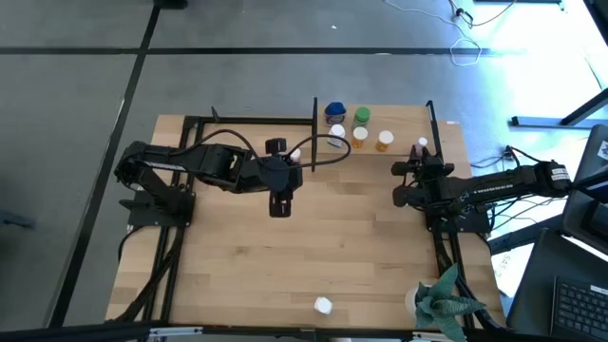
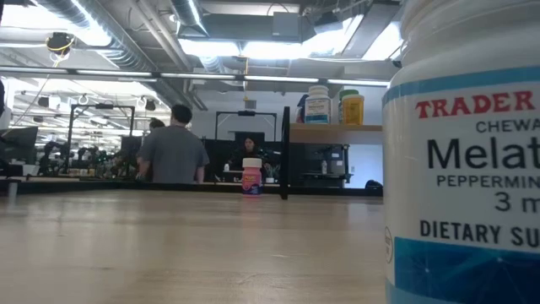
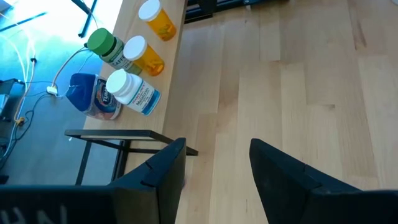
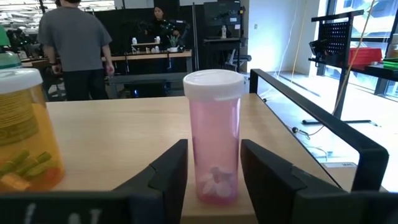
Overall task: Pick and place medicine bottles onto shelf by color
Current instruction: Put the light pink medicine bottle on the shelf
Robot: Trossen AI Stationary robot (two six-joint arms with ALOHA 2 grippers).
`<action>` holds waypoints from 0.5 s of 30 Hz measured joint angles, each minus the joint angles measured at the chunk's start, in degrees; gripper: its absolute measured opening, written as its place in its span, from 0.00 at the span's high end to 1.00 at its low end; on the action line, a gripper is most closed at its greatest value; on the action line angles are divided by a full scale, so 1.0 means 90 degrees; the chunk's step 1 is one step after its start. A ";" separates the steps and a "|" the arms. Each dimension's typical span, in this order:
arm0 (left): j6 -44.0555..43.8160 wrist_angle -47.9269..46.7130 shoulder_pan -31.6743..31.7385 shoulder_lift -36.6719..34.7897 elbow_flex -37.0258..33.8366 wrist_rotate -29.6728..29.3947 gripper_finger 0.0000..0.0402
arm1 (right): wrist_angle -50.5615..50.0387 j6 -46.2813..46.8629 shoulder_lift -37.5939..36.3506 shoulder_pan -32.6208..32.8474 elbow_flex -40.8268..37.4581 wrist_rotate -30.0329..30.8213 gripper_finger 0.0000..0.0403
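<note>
Open-plan workshop behind, light wood desk in front, and both tools are near the far edge.

On the shelf along the desk's far edge sit a blue bottle, a white-capped bottle, a green-capped bottle and two orange bottles, all bunched together. The pink bottle stands upright near the shelf's right end, and the right tool sits right in front of it, fingers spread either side, not clamped. The left tool hangs over bare desk in front of the shelf's left end, fingers apart, nothing between them. One white bottle stands alone at the desk's near edge, with a green paper plant toward the near right corner. Two people show in the background.
</note>
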 joint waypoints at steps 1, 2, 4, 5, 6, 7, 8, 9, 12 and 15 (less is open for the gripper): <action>0.0000 0.0000 0.0001 0.0000 0.0000 -0.0001 0.57 | 0.0000 -0.0008 0.0000 0.0000 -0.0001 0.0005 0.61; 0.0000 0.0000 0.0000 0.0000 0.0000 0.0000 0.57 | 0.0000 -0.0010 0.0000 0.0000 -0.0001 0.0007 0.60; -0.0002 0.0000 0.0000 0.0000 0.0000 -0.0002 0.57 | 0.0000 -0.0010 0.0000 0.0000 0.0000 0.0018 0.58; -0.0002 0.0000 0.0000 0.0000 0.0000 0.0000 0.57 | 0.0000 -0.0013 0.0000 0.0000 -0.0001 0.0020 0.56; -0.0002 0.0000 0.0000 0.0000 0.0000 0.0000 0.57 | 0.0000 -0.0013 0.0000 0.0000 0.0000 0.0020 0.56; -0.0002 0.0000 0.0000 0.0000 0.0000 0.0010 0.57 | 0.0000 -0.0013 0.0000 0.0000 0.0000 0.0020 0.55; -0.0005 0.0000 0.0002 0.0000 0.0000 0.0035 0.57 | 0.0000 -0.0013 0.0000 0.0000 0.0000 0.0020 0.54; -0.0005 0.0000 0.0001 0.0000 0.0000 0.0047 0.57 | 0.0000 -0.0013 -0.0002 0.0000 0.0000 0.0017 0.54; -0.0007 0.0000 0.0000 0.0000 0.0000 0.0051 0.57 | 0.0011 -0.0241 -0.0002 0.0000 0.0055 -0.0005 0.54; -0.0010 0.0000 0.0000 0.0000 0.0000 0.0051 0.57 | 0.0013 -0.0609 -0.0002 0.0000 0.0197 -0.0010 0.54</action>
